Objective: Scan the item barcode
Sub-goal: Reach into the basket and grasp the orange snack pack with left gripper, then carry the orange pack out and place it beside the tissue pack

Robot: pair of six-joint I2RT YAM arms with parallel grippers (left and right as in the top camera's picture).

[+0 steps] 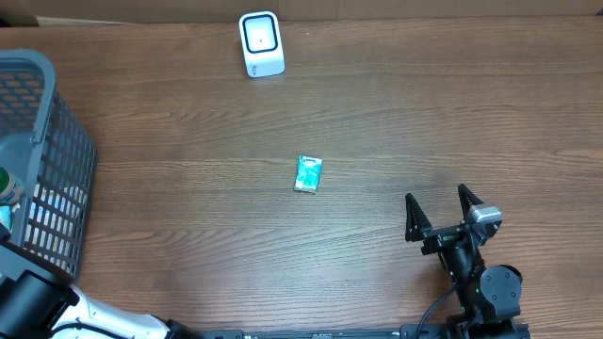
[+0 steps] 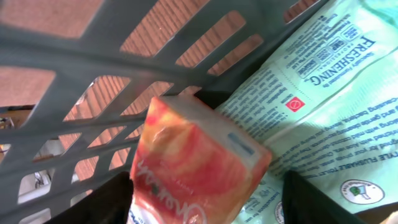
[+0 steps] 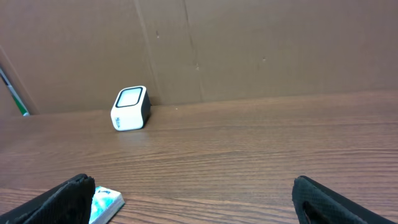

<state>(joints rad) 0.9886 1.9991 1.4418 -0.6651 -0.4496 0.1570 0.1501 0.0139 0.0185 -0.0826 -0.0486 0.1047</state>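
Mock shop checkout: barcode scanner (image 1: 261, 43), basket (image 1: 66, 179), wooden table (image 1: 471, 113).

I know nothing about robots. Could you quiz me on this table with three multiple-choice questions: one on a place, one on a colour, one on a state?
1. The white scanner stands: A) by the far edge of the table B) at its near edge C) mid-table.
2. The small pack lying mid-table is: A) red B) teal C) black.
3. The right gripper is: A) shut on the pack B) open and empty C) shut on the scanner.
Answers: 1 A, it sits at the top of the overhead view; 2 B, its wrapper shows teal; 3 B, its fingers stand apart with nothing between.
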